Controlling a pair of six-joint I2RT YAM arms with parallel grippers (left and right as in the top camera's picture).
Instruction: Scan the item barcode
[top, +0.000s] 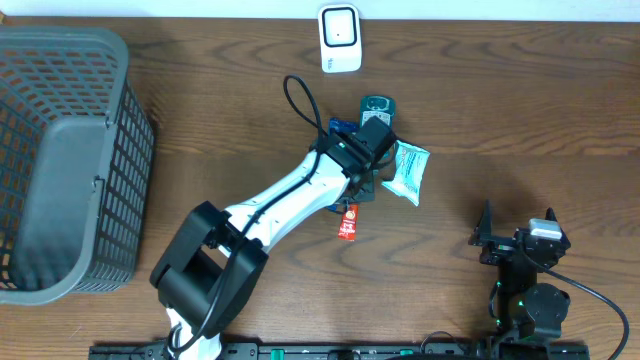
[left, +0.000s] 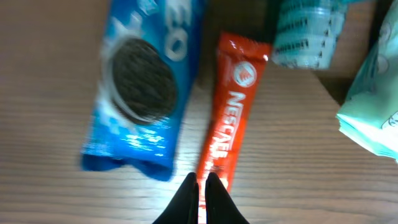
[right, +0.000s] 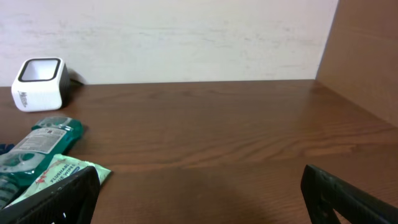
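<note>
A red Nescafe stick (left: 231, 118) lies lengthwise on the wooden table, and it also shows below the arm as the stick (top: 348, 222) in the overhead view. My left gripper (left: 202, 182) is shut with its tips above the stick's near end; only a red sliver shows between them. From overhead the left gripper (top: 362, 192) sits among the items. The white scanner (top: 339, 38) stands at the table's back edge, also seen as the scanner (right: 38, 84) from the right wrist. My right gripper (right: 199, 186) rests open at the front right, holding nothing.
A blue Oreo pack (left: 140, 87) lies left of the stick. A teal bottle (left: 308, 34) and a mint wipes pack (top: 408, 172) lie to its right. A grey mesh basket (top: 60, 160) fills the table's left side.
</note>
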